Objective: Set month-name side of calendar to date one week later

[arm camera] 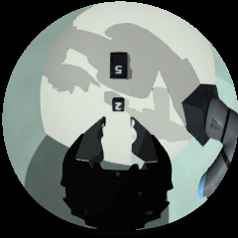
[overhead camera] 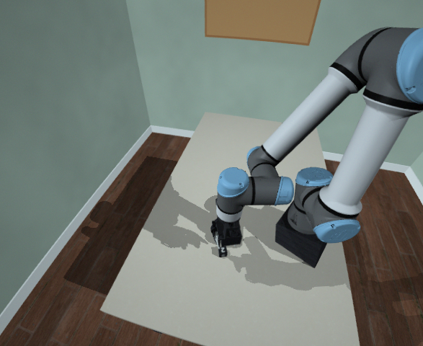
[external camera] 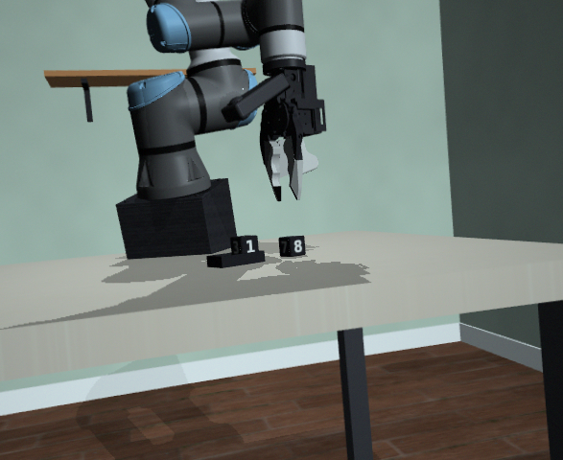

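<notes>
A black cube (overhead camera: 223,251) (external camera: 292,245) (arm camera: 118,104) lies flat on the table beside the tray, a 2 on top and a 7 and an 8 on its sides in the exterior view. A second black cube (external camera: 244,245) (arm camera: 119,69) sits in one end of the black tray (external camera: 221,260) (arm camera: 118,58), a 5 on top and a 3 and a 1 on its sides. The tray's other end holds no cube. No month name is readable. My gripper (external camera: 288,198) (arm camera: 118,117) is partly open and empty, pointing down, well above the loose cube. In the top view the arm hides the tray.
The robot's black base block (overhead camera: 297,241) (external camera: 176,227) (arm camera: 195,114) stands on the table (overhead camera: 204,298) to one side of the cubes. A wooden shelf (overhead camera: 261,20) (external camera: 117,78) hangs on the wall behind.
</notes>
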